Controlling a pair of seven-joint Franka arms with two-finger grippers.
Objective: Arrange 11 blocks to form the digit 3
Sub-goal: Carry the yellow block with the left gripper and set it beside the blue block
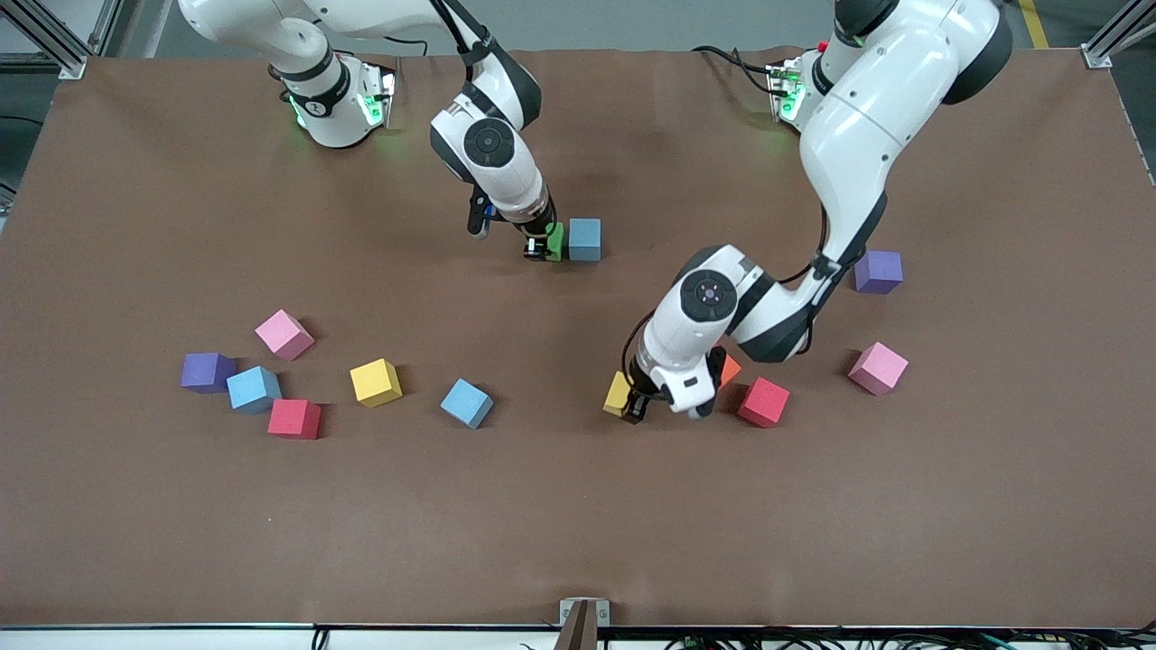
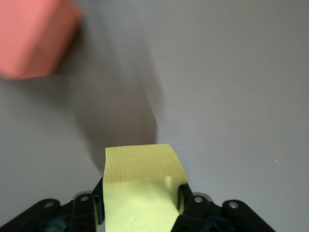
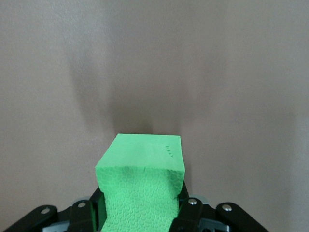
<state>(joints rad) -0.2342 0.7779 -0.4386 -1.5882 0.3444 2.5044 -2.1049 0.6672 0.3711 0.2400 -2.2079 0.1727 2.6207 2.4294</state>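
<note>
The left gripper (image 1: 632, 403) is pinching a yellow block (image 1: 618, 394) above the table (image 1: 578, 524), beside an orange block (image 1: 730, 368). The right gripper (image 1: 539, 249) is squeezing a green block (image 1: 554, 241) just beside a light blue block (image 1: 584, 239).

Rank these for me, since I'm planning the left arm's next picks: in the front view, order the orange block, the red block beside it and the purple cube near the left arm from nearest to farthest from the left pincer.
Left pincer is shut on a yellow block.
1. Orange block, partly hidden under the wrist.
2. Red block, beside the orange one, toward the left arm's end.
3. Purple cube, nearer the left arm's base.
</note>
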